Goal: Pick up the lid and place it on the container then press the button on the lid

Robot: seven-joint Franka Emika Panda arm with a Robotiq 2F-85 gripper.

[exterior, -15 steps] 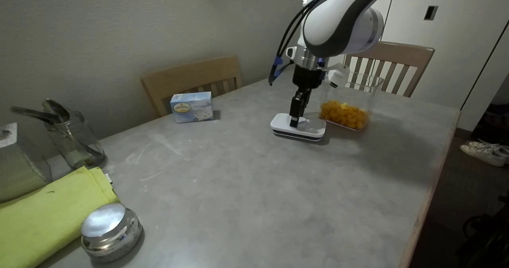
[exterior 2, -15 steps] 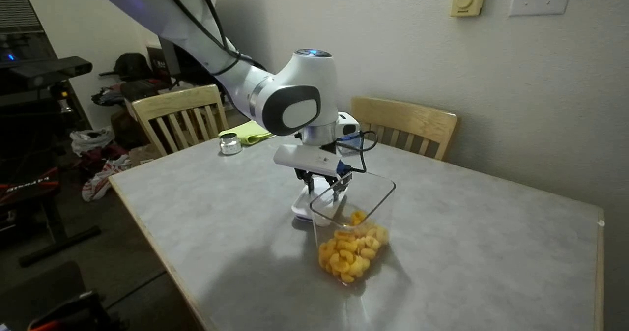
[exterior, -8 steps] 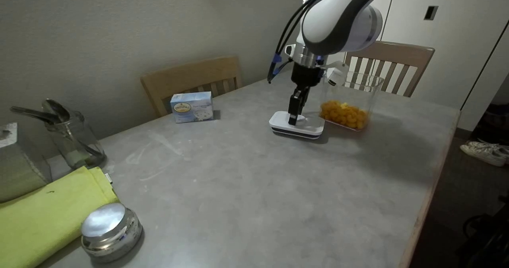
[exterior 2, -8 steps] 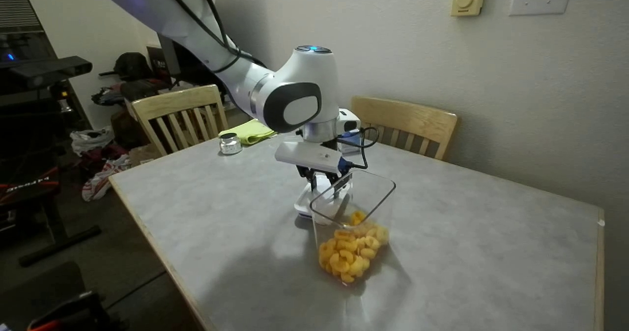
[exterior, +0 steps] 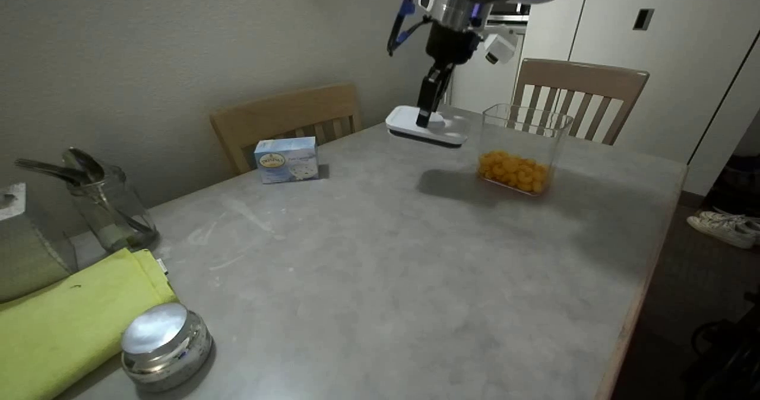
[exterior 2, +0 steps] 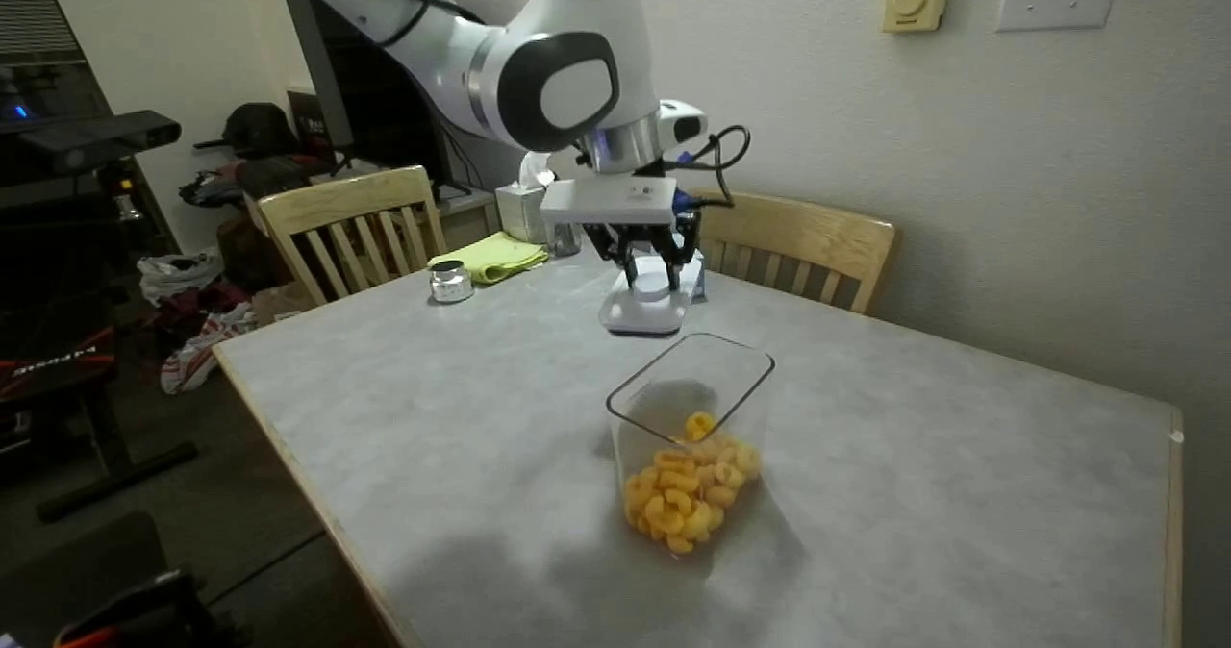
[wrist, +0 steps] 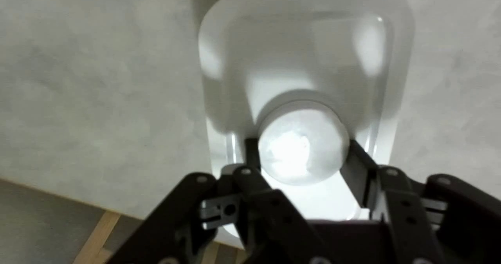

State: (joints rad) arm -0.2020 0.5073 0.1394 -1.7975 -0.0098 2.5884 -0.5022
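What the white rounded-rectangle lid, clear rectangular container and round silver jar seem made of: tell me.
Lid: probably glossy plastic, bright highlights. Container: smooth, clear plastic or possibly glass, yellow pieces showing through. Jar: likely polished metal, mirror-like reflections.

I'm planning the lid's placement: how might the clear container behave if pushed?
The clear container is probably stiff: its sides look flat. Low-lying yellow-orange pieces should steady it somewhat against tipping, but they look loose and may shift.

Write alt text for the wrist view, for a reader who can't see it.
The gripper holds a white, rounded-rectangular lid by its round button, seen from above. Beneath is a grey table, its edge crossing the lower left.
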